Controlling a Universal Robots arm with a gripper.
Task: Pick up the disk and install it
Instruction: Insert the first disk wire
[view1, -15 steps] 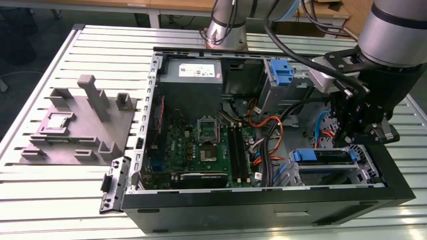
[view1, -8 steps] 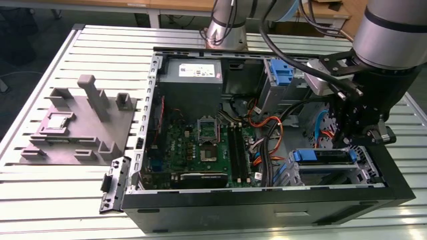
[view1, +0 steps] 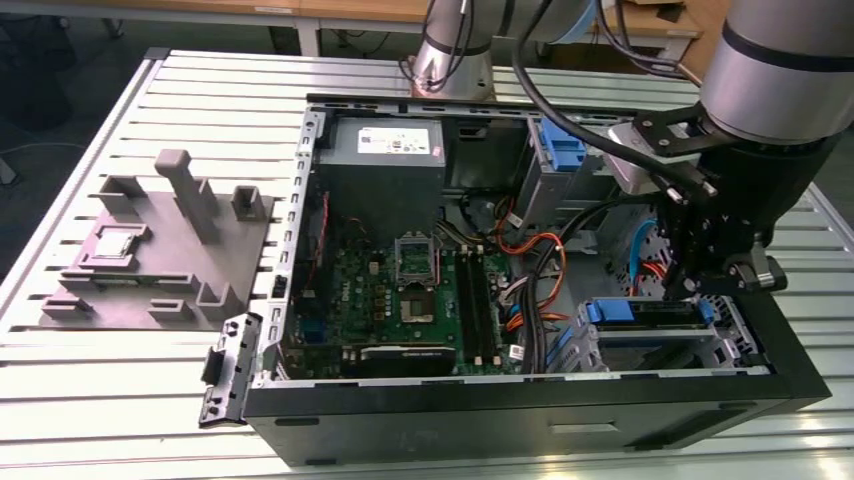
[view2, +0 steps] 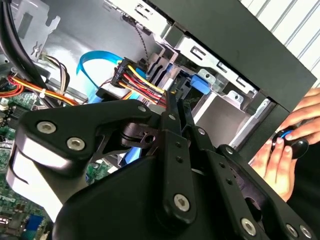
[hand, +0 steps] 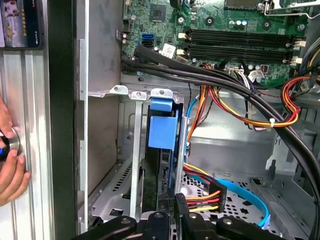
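Tool (view1: 714, 285) down inside open computer case (view1: 534, 410), at 4 o'clock corner in exterior view; fingers nearly closed. Disk (hand: 162, 150) sits edge-on in drive cage (hand: 131, 150), blue bracket showing. Judged step: seating disk; needs straight push, clear of cables (hand: 240, 107). Slatted tabletop (view1: 120, 390); grey fixture (view1: 160, 250) at 9 o'clock. Person's hand (view2: 282, 155) outside case.

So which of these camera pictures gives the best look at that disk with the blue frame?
The first wrist view: the disk stands edge-on in its metal bay, blue bracket facing the camera. The exterior view shows it from afar, beneath the gripper. In the second wrist view the gripper's links cover most of it.
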